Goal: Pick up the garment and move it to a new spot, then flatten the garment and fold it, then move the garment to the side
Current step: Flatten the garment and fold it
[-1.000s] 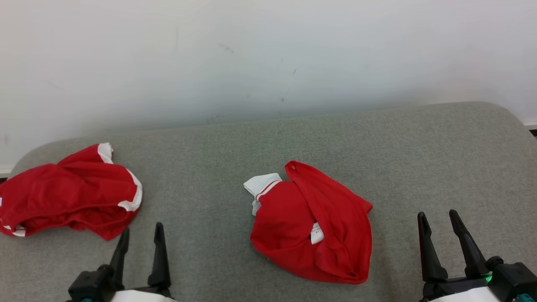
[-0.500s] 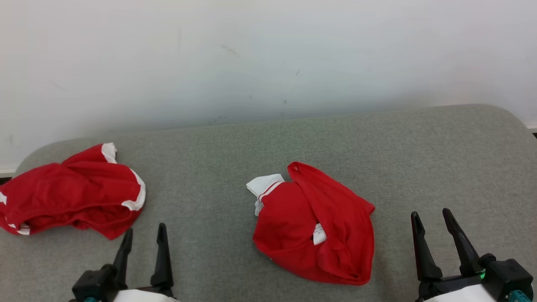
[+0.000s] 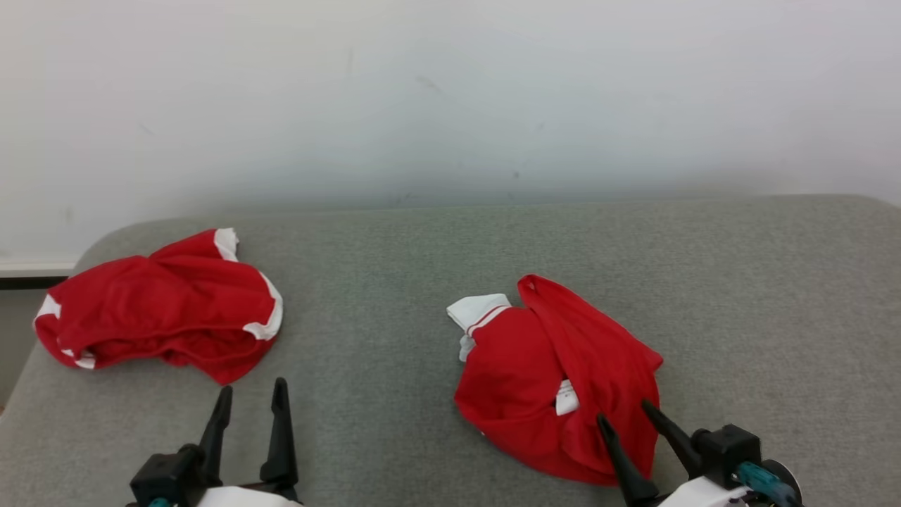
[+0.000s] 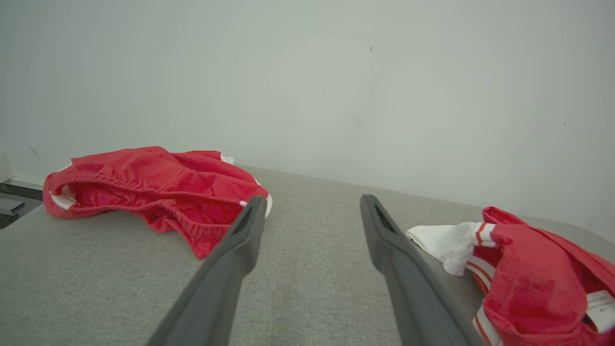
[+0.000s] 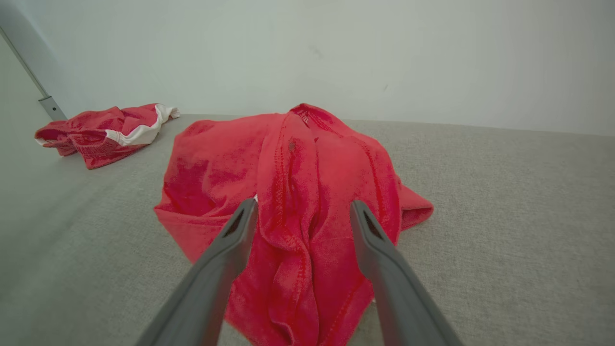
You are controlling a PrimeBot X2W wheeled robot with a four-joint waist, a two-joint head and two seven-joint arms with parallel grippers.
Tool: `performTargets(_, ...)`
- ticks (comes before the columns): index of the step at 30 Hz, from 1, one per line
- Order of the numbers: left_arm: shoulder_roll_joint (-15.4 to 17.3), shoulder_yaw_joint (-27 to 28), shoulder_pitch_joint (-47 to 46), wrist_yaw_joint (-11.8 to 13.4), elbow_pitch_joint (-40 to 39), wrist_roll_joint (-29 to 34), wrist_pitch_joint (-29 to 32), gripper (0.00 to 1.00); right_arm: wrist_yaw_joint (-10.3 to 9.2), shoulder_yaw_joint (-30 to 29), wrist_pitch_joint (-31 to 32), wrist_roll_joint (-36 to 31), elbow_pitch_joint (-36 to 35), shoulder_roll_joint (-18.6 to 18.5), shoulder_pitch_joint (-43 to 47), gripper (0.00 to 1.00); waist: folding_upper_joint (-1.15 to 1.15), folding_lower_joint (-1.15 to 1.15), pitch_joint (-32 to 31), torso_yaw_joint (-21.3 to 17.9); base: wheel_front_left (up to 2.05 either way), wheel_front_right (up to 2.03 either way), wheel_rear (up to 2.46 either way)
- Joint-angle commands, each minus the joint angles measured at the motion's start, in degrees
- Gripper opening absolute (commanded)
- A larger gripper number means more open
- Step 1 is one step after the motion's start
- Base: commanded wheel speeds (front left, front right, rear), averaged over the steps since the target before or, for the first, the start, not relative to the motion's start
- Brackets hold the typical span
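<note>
A: Where is the garment [image 3: 556, 380]?

B: Crumpled in a red heap near the middle of the grey cushion [image 3: 739, 282], a white cuff [image 3: 479, 310] poking out on its far left and a white label [image 3: 565, 398] in a fold at the near side.

A: Is anything on it?

B: The right gripper [image 3: 623, 410] is at its near edge. From the head its two tips overlap the red cloth. The right wrist view looks along the fingers [image 5: 223, 254] and adds a stitched ridge of cloth running up between them.

A: Pinching?

B: No, the prongs are spread wide with nothing caught. Whether the tips touch the cloth I cannot tell.

A: And the other arm?

B: The left gripper [image 3: 253, 384] is also spread wide and holds nothing, over bare cushion between the two heaps.

A: Two heaps?

B: Another red garment [image 3: 162, 306] with white trim lies well apart, by the cushion's far left corner. The head view gives it as a flat bundle; the left wrist view, low down, brings out its gathered elastic hem, and faint print on the label of the middle one.

A: Behind?

B: A plain pale wall [image 3: 450, 91], lightly scuffed
</note>
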Motion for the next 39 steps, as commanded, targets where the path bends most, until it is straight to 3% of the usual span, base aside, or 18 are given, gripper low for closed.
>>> performTargets(1, 0.1, 0.1, -0.5, -0.1, 0.2, 0.7, 0.0, 1.00, 0.01, 0.4, 1.3, 0.4, 1.2, -0.5, -1.0, 1.00, 0.00, 0.00, 0.1, 0.8, 0.00, 0.00, 0.00)
performTargets(9, -0.1, 0.3, -0.3, -0.5, 1.0, 0.2, 0.0, 1.00, 0.01, -0.2, 8.0, 0.8, 8.6, 0.0, -3.5, 1.00, 0.00, 0.00, 0.6, 3.9, 0.00, 0.00, 0.00)
performTargets(10, -0.1, 0.4, -0.3, -0.4, 1.1, 0.2, 0.0, 1.00, 0.01, -0.1, 8.0, 1.0, 9.0, 0.2, -3.6, 0.84, 0.00, 0.00, 0.7, 4.1, 0.00, 0.00, 0.00)
performTargets(11, -0.1, 0.5, -0.3, -0.5, 1.2, 0.1, 0.0, 1.00, 0.00, -0.1, 7.9, 1.1, 9.4, 0.3, -3.8, 0.49, 0.00, 0.00, 0.7, 4.3, 0.00, 0.00, 0.00)
performTargets(12, -0.1, 0.7, -0.4, -0.5, 1.3, 0.1, 0.0, 1.00, 0.00, -0.1, 7.7, 1.3, 9.8, 0.4, -3.9, 0.28, 0.00, 0.00, 0.8, 4.5, 0.00, 0.00, 0.00)
performTargets(13, -0.2, 0.8, -0.5, -0.7, 1.4, 0.1, 0.0, 1.00, 0.00, -0.1, 7.6, 1.5, 10.2, 0.4, -4.0, 0.00, 0.00, 0.00, 0.9, 4.6, 0.00, 0.00, 0.00)
performTargets(19, -0.2, 1.6, -1.0, -0.9, 1.7, 0.3, 0.0, 1.00, 0.01, -1.0, 5.3, 3.1, 10.2, 0.6, -5.5, 0.00, 0.00, 0.00, 1.5, 4.5, 0.00, 0.00, 0.00)
performTargets(25, -0.2, 2.0, -0.4, -0.9, 1.6, 0.7, 0.0, 1.00, 0.01, -5.3, 4.2, 8.6, 4.2, -0.8, -5.7, 0.00, 0.00, 0.00, 1.7, 2.4, 0.00, 0.00, 0.00)
performTargets(33, -0.2, 1.7, -2.5, -1.6, 1.5, 1.1, 0.0, 1.00, 0.01, -13.9, 9.1, 27.7, -3.7, -4.3, -7.5, 0.00, 0.00, 0.00, 5.1, -0.6, 0.00, 0.00, 0.00)
performTargets(39, -0.3, 1.4, -5.4, -2.3, 1.4, 2.0, 0.0, 1.00, 0.01, -20.5, 11.9, 37.4, -1.0, -8.7, -12.5, 0.00, 0.00, 0.00, 10.6, -0.5, 0.00, 0.00, 0.00)
